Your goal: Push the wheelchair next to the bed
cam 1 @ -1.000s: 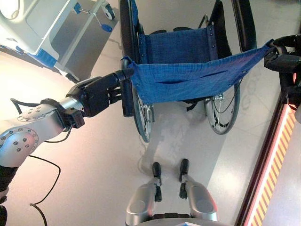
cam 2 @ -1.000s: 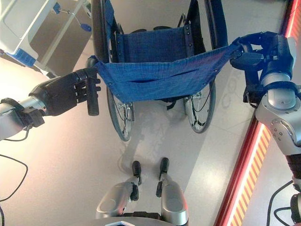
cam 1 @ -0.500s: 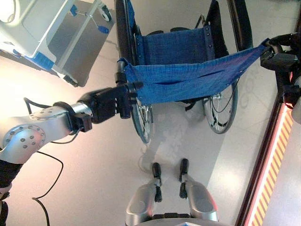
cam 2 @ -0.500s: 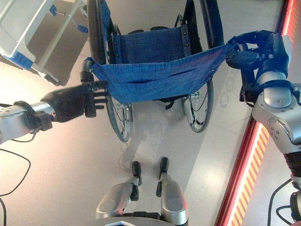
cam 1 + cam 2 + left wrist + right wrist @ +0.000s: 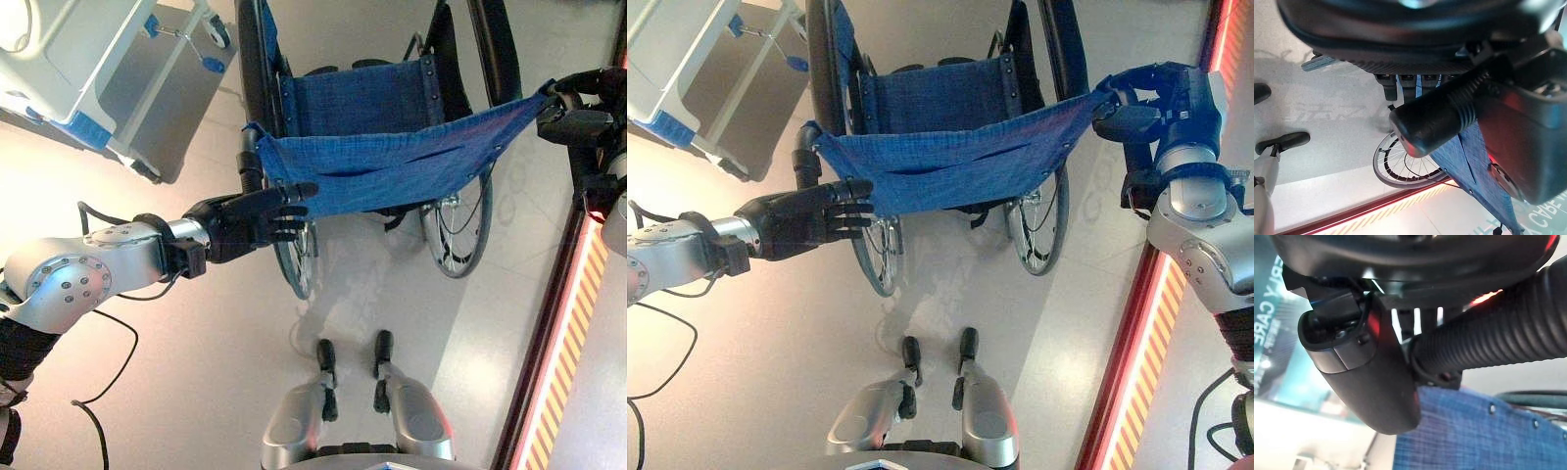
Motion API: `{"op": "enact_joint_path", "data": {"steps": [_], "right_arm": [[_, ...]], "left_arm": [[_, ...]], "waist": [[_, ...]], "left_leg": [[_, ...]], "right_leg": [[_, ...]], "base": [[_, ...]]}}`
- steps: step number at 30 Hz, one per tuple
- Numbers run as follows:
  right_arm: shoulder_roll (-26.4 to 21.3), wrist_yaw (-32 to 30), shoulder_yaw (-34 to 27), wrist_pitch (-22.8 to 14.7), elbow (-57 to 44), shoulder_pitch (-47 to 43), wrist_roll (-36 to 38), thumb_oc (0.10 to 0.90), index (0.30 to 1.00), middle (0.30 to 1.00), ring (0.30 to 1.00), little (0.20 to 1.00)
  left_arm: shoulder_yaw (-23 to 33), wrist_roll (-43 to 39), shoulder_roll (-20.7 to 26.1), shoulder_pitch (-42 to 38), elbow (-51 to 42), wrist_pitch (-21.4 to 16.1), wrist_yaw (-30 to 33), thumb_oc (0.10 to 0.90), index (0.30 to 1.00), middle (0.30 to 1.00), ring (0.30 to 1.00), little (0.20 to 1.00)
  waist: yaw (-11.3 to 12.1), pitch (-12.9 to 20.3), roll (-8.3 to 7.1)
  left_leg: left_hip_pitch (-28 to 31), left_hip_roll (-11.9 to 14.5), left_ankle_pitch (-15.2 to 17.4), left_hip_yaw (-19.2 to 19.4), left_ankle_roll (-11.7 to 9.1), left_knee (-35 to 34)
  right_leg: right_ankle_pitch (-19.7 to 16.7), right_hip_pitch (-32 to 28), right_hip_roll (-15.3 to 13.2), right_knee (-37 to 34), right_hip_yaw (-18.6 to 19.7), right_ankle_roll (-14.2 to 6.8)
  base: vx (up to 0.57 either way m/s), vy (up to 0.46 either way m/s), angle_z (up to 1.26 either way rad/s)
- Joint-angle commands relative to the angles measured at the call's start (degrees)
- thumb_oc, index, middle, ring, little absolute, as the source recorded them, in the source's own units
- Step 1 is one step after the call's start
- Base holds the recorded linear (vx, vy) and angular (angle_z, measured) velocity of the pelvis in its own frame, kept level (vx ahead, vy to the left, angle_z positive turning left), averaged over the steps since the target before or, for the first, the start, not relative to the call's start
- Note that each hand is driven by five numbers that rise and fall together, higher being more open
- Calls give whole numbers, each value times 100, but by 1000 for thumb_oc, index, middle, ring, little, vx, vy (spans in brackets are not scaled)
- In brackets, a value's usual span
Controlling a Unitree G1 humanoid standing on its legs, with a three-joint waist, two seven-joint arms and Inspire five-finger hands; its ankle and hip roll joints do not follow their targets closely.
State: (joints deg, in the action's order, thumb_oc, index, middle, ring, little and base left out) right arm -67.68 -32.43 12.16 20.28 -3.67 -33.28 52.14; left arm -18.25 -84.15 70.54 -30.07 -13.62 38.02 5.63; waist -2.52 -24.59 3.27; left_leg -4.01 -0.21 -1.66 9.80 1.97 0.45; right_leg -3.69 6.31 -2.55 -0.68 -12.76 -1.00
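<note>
The wheelchair [image 5: 377, 98] stands in front of me, its blue cloth back [image 5: 392, 162] stretched between two black push handles. My left hand [image 5: 245, 217] lies just on the near side of the left push handle [image 5: 806, 159], fingers straight and pointing across under the cloth's corner. In the left wrist view the handle's ribbed end [image 5: 1432, 120] sits between the thumb [image 5: 1520, 142] and the fingers [image 5: 1403, 84]. My right hand [image 5: 1161, 93] is shut on the right push handle [image 5: 1498, 340], thumb [image 5: 1369, 377] curled beneath it. The bed [image 5: 59, 59] is at the far left.
The bed's frame and a caster [image 5: 220, 29] stand close to the wheelchair's left big wheel [image 5: 294, 250]. A red-lit strip with yellow hatching [image 5: 558, 362] runs along the floor on the right. Pale open floor lies at the left and near me.
My left hand has turned slightly and moved a little toward me and to the right, fingers now stretched out under the cloth's corner. The right hand keeps its hold.
</note>
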Motion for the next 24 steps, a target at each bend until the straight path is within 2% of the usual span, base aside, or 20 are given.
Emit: {"op": "enact_joint_path", "data": {"steps": [1, 5, 13, 19, 24], "right_arm": [[429, 224, 435, -764, -494, -324, 632, 400, 300, 300, 300, 300], [470, 310, 327, -681, -480, -299, 582, 400, 300, 300, 300, 300], [525, 373, 183, -534, -434, -261, 533, 400, 300, 300, 300, 300], [535, 409, 89, -454, -397, -247, 517, 400, 300, 300, 300, 300], [505, 426, 11, -405, -400, -214, 536, 400, 300, 300, 300, 300]], "left_arm": [[220, -233, -176, -330, -325, -1055, 271, 400, 300, 300, 300, 300], [423, -95, -264, -355, -338, -1335, 578, 400, 300, 300, 300, 300], [906, -52, -378, -318, -240, -1670, 1143, 400, 300, 300, 300, 300], [1161, -164, -443, -268, -42, -1611, 1287, 400, 300, 300, 300, 300], [1340, -65, -427, -140, 39, -1527, 1019, 400, 300, 300, 300, 300]], "waist": [[-77, 571, -15], [-68, 552, -26], [-4, 553, -65], [20, 543, -102], [42, 504, -143]], "left_leg": [[-93, 165, -120, 270, -394, 74], [-112, 162, -114, 257, -398, 92], [-143, 152, -109, 222, -402, 119], [-151, 144, -96, 205, -392, 132], [-186, 161, -85, 181, -379, 188]], "right_leg": [[-6, -89, -273, 83, 275, -397], [11, -78, -281, 106, 264, -385], [47, -74, -296, 141, 196, -357], [63, -65, -297, 164, 159, -346], [72, -45, -267, 189, 165, -323]], "base": [[0, 0, 0], [0, 0, 0], [0, 0, 0], [0, 0, 0], [1, -27, 0]]}}
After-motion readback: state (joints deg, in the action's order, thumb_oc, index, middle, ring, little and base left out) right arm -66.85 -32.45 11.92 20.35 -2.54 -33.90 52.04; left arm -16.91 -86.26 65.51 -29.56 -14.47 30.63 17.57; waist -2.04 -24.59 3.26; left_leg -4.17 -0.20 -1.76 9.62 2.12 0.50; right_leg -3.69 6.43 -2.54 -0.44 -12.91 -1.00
